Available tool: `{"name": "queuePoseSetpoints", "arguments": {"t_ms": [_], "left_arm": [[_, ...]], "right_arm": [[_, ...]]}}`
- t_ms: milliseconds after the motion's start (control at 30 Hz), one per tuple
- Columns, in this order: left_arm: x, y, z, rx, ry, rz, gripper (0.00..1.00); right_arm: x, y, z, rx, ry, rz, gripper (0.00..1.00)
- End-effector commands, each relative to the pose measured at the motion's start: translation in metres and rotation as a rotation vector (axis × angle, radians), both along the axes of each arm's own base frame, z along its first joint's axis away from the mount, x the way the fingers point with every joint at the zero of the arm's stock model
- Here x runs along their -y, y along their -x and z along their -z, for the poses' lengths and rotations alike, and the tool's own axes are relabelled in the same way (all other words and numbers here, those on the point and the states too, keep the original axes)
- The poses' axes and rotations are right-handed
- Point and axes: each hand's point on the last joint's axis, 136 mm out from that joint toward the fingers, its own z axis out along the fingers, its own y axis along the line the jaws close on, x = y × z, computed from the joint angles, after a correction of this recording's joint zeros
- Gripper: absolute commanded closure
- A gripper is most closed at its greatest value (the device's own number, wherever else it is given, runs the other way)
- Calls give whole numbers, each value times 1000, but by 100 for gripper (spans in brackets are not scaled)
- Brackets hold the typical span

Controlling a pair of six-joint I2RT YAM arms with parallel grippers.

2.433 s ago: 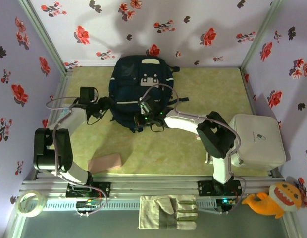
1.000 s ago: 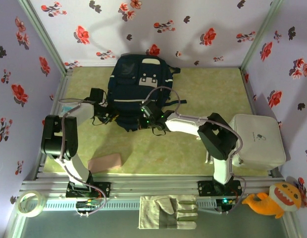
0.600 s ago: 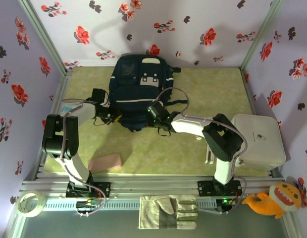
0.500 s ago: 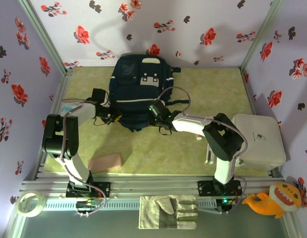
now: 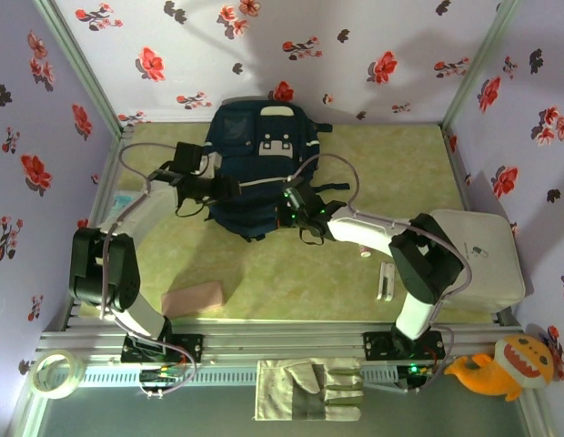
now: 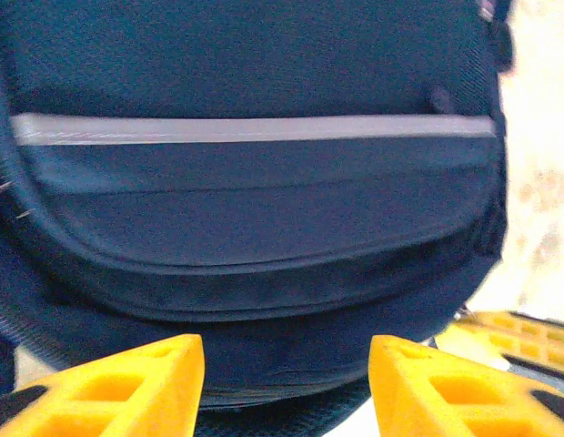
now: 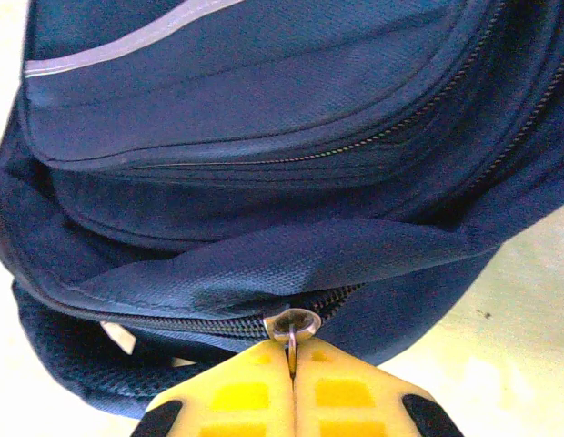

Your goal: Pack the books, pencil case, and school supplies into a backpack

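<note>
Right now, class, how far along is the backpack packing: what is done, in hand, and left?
Done: nothing I can confirm; the bag's inside is hidden. In hand: the right claw pinches the zipper pull on the backpack; the left claw hangs open over its front. Left: the pink pencil case, white bar and small tube lie on the table.

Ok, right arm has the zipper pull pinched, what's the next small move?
Probably draw the zipper pull along its track with the right gripper: its jaws are shut on it, the zip on the backpack looks closed beside it, and the pencil case lies outside it.
</note>
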Motion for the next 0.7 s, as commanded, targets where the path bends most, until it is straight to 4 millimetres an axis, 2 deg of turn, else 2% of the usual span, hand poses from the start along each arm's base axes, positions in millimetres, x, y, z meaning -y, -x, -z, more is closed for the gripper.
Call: {"name": "queuePoseSetpoints", "arguments": {"t_ms": [0, 133, 300, 667], "left_arm": [[19, 14, -5, 84, -87, 201, 49], [43, 24, 6, 131, -138, 364, 48], [62, 26, 23, 184, -178, 532, 48], [93, 18, 35, 174, -63, 645, 55]], "right_arm": [[-16, 0, -31, 62, -99, -74, 100], [-17, 1, -33, 60, -120, -76, 100], [-18, 2, -34, 59, -128, -82, 100], [-18, 0, -29, 43, -136, -74, 100]]}}
